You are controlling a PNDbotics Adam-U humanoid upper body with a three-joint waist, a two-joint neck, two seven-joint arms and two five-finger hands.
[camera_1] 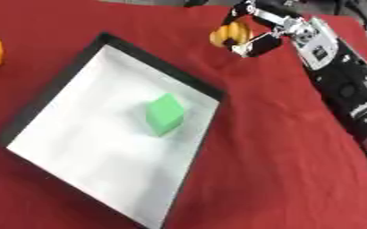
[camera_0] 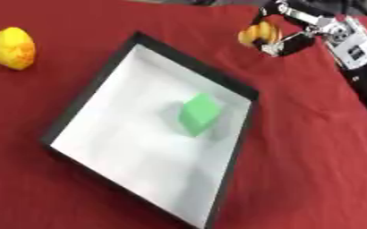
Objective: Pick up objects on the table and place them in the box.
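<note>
Across the left eye view, a shallow box (camera_0: 77, 105) with dark rim and smooth white floor lies on the red cloth-covered surface (camera_0: 312, 170), already holding a matte green cube (camera_0: 198, 114), while a rounded yellow object with reddish marks (camera_0: 11, 48) sits well apart beyond its left corner, presumably awaiting pickup. Toward the upper right of the right eye view, the right robot hand (camera_1: 257, 38), black with silver joints, curls its fingers round a rounded orange-yellow object (camera_1: 230, 34) beyond the box's far corner, a grasp suited to carrying it in; the left robot hand shows in neither view.
</note>
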